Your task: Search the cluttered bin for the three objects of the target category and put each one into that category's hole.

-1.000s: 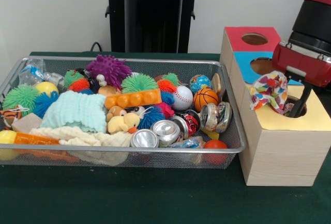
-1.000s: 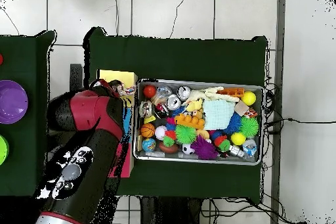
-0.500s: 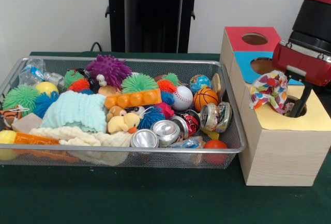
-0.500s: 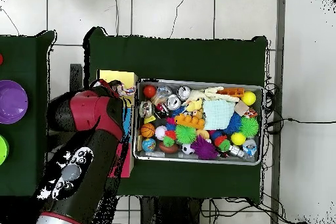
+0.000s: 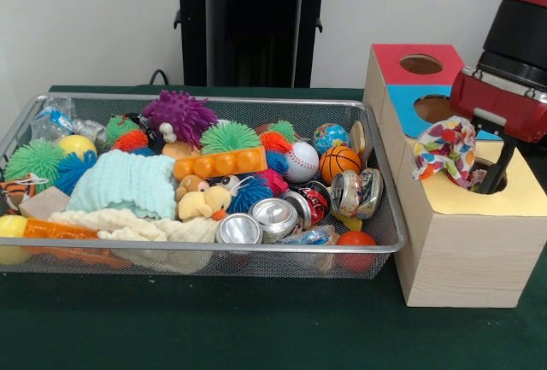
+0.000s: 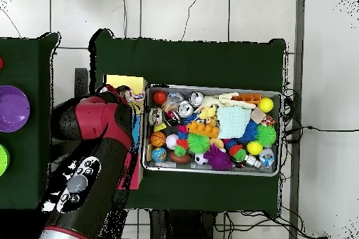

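The hole is mostly hidden behind the patchwork bundle and one black finger.

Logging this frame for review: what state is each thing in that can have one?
Gripper: over the yellow box's hole, open or shut cannot be told.
Soft bundle: at the gripper, above the hole's edge, not dropped in.
Hole: partly covered.
Wire bin: full of toys.
Silver cans: ends facing up.
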Action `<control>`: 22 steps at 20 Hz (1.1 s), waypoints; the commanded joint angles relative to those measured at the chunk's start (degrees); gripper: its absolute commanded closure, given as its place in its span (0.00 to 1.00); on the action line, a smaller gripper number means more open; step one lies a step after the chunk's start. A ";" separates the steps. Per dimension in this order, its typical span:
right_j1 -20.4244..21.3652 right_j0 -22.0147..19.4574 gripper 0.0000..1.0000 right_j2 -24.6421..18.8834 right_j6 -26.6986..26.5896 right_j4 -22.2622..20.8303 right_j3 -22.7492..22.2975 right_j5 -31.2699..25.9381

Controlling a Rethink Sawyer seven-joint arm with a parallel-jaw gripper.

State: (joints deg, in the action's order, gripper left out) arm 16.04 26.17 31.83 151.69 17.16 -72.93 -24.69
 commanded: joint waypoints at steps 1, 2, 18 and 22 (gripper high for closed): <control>1.51 -3.10 0.00 -7.21 3.62 -0.84 -3.83 2.35; 1.73 -3.12 0.00 -7.20 3.48 -0.94 -3.96 2.22; 3.51 -2.94 0.00 -7.63 3.39 -1.20 -4.94 1.23; 6.09 -2.24 0.00 -7.44 3.07 -1.16 -6.45 -1.12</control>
State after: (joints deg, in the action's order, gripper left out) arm 17.80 25.42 30.13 151.69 17.15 -74.22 -24.67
